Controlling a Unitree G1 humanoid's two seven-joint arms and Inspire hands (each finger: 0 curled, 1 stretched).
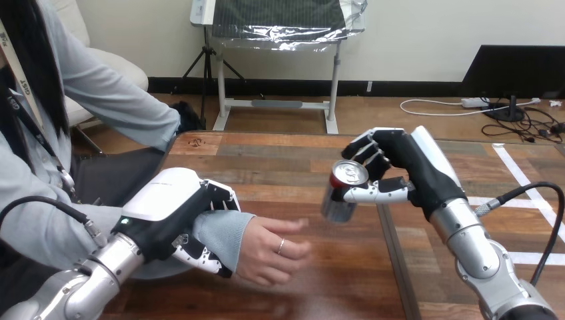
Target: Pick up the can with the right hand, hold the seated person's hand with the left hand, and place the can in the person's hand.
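My right hand (pixel 406 167) is shut on a silver can with a red top band (pixel 343 190), lifted above the table at centre right and its top tilted slightly toward the right. My left hand (pixel 180 213) is curled round the person's wrist at the grey cuff, at lower left. The person's hand (pixel 273 250) reaches out over the table just past my left hand, fingers relaxed and pointing right. The can hangs a short way above and to the right of the person's fingers, apart from them.
The wooden table (pixel 266 160) stretches across the view, with a dark seam running down under my right forearm. The person sits at the left side, their arm coming in over the table's left edge.
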